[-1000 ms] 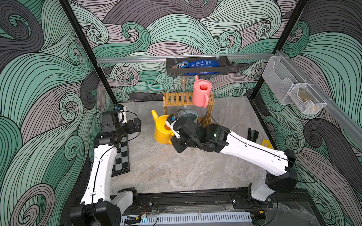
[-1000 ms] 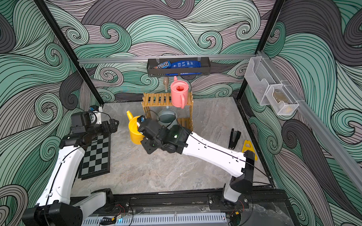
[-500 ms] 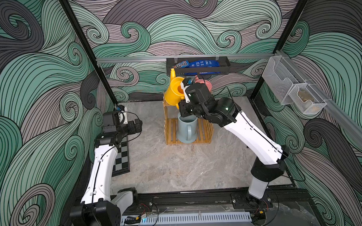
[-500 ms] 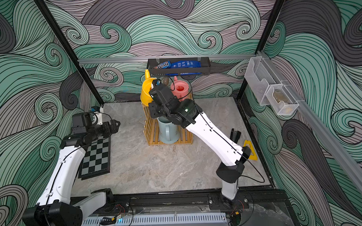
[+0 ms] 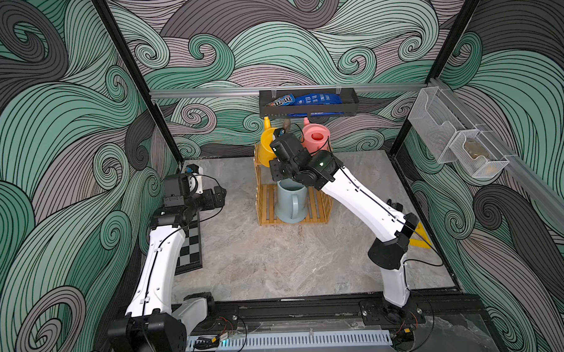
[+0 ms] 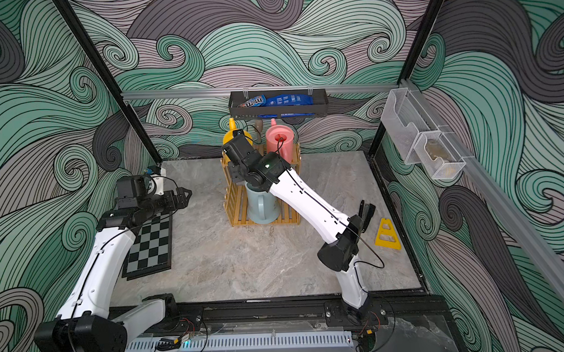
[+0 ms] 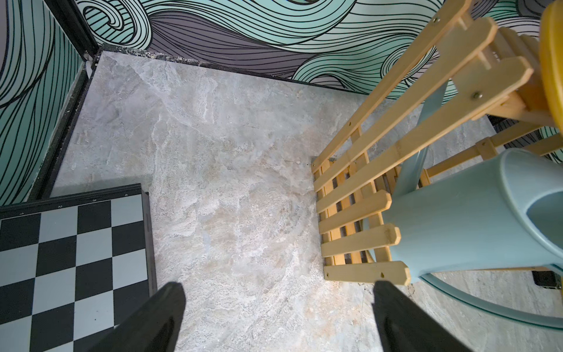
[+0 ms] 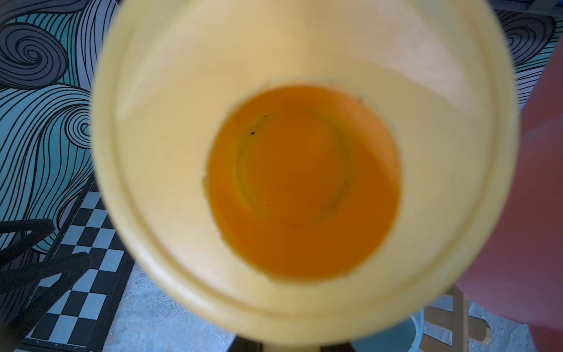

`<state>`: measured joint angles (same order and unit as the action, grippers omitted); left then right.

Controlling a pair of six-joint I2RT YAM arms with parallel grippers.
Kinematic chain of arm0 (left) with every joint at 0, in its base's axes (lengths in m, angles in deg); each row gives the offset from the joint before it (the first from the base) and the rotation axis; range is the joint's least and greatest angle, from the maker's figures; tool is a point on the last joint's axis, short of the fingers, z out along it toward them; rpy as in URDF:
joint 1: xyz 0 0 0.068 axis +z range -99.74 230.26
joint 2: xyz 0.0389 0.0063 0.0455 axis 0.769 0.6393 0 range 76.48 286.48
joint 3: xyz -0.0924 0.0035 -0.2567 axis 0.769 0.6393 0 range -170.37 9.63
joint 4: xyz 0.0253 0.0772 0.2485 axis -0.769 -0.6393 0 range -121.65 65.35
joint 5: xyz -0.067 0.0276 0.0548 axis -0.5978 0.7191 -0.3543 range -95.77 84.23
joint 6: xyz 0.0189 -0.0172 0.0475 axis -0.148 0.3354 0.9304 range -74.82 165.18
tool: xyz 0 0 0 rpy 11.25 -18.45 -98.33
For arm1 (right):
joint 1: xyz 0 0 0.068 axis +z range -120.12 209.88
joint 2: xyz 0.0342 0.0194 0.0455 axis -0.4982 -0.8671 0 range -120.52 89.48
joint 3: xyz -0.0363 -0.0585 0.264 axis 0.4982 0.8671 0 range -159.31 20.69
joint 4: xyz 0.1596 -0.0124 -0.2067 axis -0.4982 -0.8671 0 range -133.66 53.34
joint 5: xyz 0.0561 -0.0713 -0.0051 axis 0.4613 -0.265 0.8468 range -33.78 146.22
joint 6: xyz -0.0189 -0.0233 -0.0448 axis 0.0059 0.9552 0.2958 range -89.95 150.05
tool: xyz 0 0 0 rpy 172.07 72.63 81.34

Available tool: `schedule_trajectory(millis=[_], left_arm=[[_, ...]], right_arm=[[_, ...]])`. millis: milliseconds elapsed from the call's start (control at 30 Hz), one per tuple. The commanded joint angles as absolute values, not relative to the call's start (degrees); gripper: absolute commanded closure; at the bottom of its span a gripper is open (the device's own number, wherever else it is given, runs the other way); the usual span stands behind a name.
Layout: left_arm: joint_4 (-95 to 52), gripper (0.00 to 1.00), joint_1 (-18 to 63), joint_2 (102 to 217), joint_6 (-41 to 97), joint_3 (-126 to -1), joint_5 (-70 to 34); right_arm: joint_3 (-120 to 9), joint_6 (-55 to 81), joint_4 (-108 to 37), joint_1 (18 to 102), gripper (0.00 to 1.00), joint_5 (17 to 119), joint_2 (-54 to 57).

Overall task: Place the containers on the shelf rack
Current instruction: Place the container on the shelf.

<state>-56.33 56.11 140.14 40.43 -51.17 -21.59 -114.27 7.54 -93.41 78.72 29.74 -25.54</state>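
The wooden shelf rack (image 5: 315,209) stands at the back middle of the floor. On its lower tier stands the large pale blue-grey can (image 5: 289,204) (image 7: 457,219). The pink can (image 5: 316,140) (image 6: 279,144) sits on the right of the top tier. To its left is the yellow can (image 5: 266,145) (image 6: 229,138), at the top tier's left end, and my right gripper (image 5: 276,151) is shut on its handle. In the right wrist view the yellow can (image 8: 304,183) fills the picture, seen from above its mouth. My left gripper (image 5: 221,195) (image 7: 277,304) hangs open and empty over the floor, left of the rack.
A folded checkerboard (image 5: 189,247) lies on the floor under the left arm. A black tray with snack packets (image 5: 307,103) hangs on the back wall just above the rack. Wire mesh baskets (image 5: 457,138) hang on the right wall. A yellow triangle (image 6: 387,234) lies at the right edge.
My right arm has carried the yellow can from the floor left of the rack up to the top tier's left end beside the pink can. The left arm has stayed still.
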Motion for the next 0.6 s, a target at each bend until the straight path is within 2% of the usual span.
schedule_trajectory(millis=[0,133,233,300,567], left_arm=[[-55.78,0.01,55.77,140.29,40.31,-51.45,-22.91],[-55.22,0.01,55.69,140.28,40.44,-50.94,-22.77],[-55.62,0.01,55.64,140.20,40.26,-51.32,-23.18],[-55.54,0.01,55.58,140.12,40.39,-51.30,-22.97],[-55.79,0.01,55.21,140.08,40.53,-51.43,-22.65]], right_arm=[[-116.40,7.86,-90.01,78.36,0.84,27.51,-24.51],[-116.41,7.83,-89.48,78.13,0.75,27.25,-24.95],[-116.69,8.07,-88.56,77.97,0.63,28.12,-25.74],[-117.00,8.07,-88.17,77.79,0.59,28.34,-26.21],[-117.64,7.30,-85.82,77.99,0.58,32.01,-26.96]])
